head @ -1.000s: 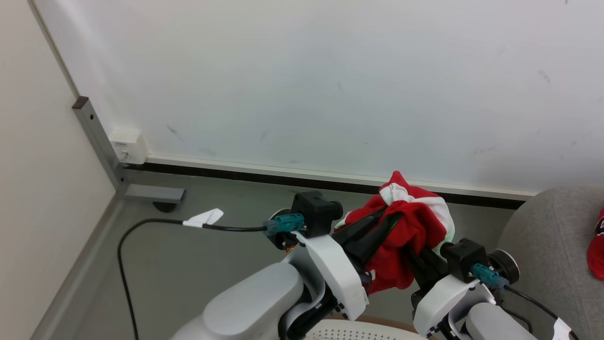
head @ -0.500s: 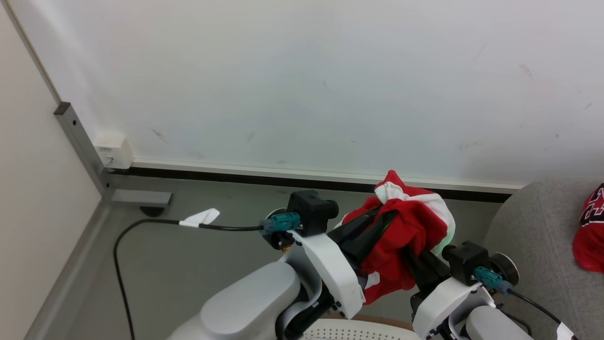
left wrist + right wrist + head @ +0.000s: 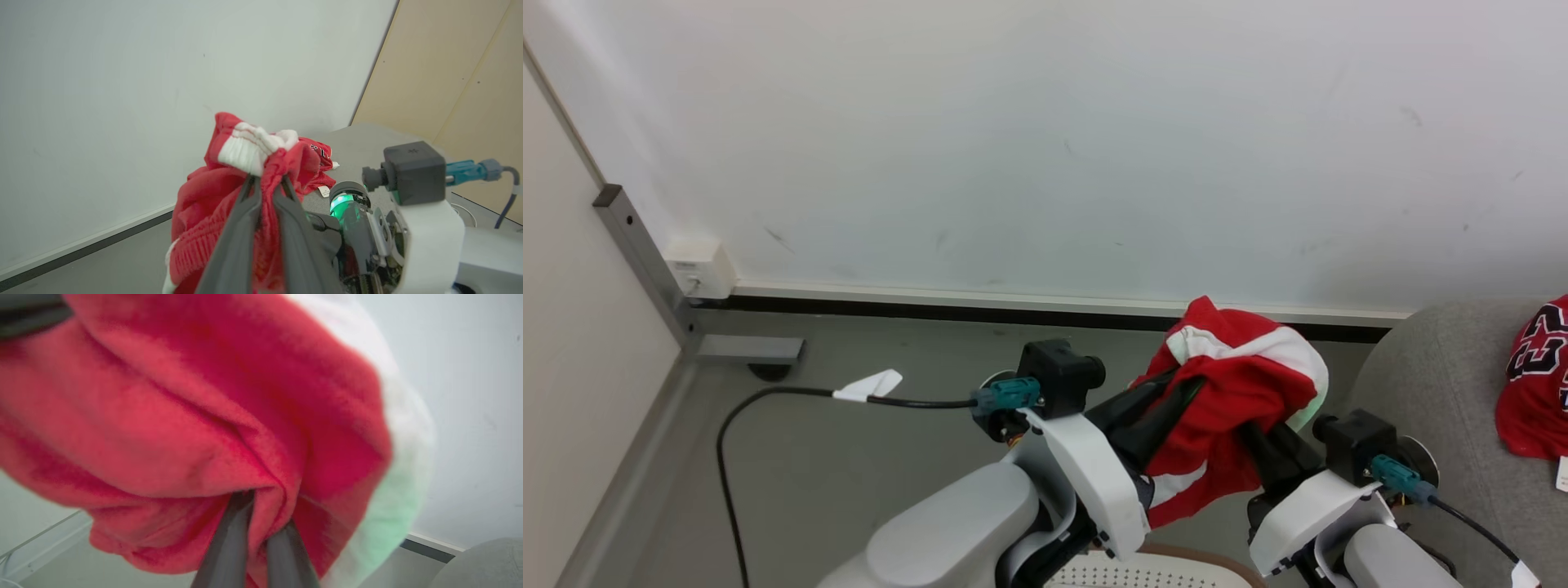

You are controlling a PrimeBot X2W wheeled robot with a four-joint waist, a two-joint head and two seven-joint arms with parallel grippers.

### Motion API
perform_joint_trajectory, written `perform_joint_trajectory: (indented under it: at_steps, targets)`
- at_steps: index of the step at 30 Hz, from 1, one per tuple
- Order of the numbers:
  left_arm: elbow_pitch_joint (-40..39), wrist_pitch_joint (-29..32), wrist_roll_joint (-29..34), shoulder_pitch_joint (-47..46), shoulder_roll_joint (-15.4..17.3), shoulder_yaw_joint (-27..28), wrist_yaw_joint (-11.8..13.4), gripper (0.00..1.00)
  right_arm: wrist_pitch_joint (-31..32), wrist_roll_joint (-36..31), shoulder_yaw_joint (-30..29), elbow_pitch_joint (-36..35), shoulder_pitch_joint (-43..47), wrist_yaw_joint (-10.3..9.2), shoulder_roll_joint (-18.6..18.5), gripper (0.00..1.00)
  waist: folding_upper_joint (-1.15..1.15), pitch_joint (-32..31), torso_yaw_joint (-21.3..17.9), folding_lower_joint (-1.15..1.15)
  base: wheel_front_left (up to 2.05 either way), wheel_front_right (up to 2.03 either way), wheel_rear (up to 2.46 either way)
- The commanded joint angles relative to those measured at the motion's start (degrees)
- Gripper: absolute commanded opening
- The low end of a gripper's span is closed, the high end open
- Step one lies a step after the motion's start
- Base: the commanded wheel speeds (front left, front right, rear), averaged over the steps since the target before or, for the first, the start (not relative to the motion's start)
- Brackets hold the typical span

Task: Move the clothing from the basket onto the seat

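**Risks, left to right**

1. A thin black cable with a white tag (image 3: 866,384) runs from the left wrist across the lower left of the head view, above the grey floor (image 3: 866,490). In my judgement a wide swing toward the right could pull it taut or snag it.
2. The left gripper (image 3: 265,183) has its fingers closed on a narrow bunched ridge of the crumpled red fabric garment with white ribbed trim (image 3: 1233,392), right of frame centre. If the 2 arms drift apart, that thin pinch may slip.
3. The right gripper (image 3: 261,506) has its fingers clamped on another fold of the same garment. In the right wrist view the cloth drapes close over them and is blurred, so that camera would give little guidance for placement.
4. A loose tail hangs at lower centre above the white perforated plastic basket with a tan-brown rim (image 3: 1209,559). It could catch on that rim, or the garment could drop to the floor short of the large light grey upholstered seat (image 3: 1437,392) at the right edge.

**Condition of the clothing**

The held garment is clear of the basket and carried in the air between both grippers. It sits just left of the seat, not touching it. It looks soft and thin, with a white band across the top and a white stripe near the lower hem. A second item, a red jersey with a black-and-white 23 (image 3: 1535,376), lies on the seat at far right.
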Motion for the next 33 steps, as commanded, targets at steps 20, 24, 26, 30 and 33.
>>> perform_joint_trajectory:
  at_steps: [20,24,26,30,33]
  targets:
    - [-1.8,-2.3,1.7,4.8,3.3,-0.5,1.8,1.00,-0.2,-1.8,-14.5,-6.1,2.7,-0.13,-3.0,0.00,0.00,2.4,-10.3,0.00,0.00,0.00,0.00]
    - [-2.3,-2.9,3.0,5.6,3.6,0.1,2.4,1.00,-0.2,-2.5,-16.0,-7.0,3.4,-0.13,-3.7,0.00,0.00,2.9,-13.5,0.00,0.00,0.00,0.00]
    - [-2.4,-3.0,3.8,5.8,3.6,0.5,2.6,1.00,-0.2,-2.7,-16.6,-7.5,4.1,-0.13,-4.0,0.00,0.00,3.2,-15.2,0.00,0.00,0.00,0.00]
    - [-2.6,-3.4,5.5,6.4,3.8,1.5,2.9,1.00,-0.2,-3.3,-18.0,-8.7,5.4,-0.13,-4.2,0.00,0.00,4.0,-18.7,0.00,0.00,0.00,0.00]
    - [-2.8,-3.3,6.9,6.9,3.8,2.3,3.0,1.00,-0.2,-3.6,-18.8,-9.5,6.6,-0.13,-4.1,0.00,0.00,4.5,-21.1,0.00,0.00,0.00,0.00]
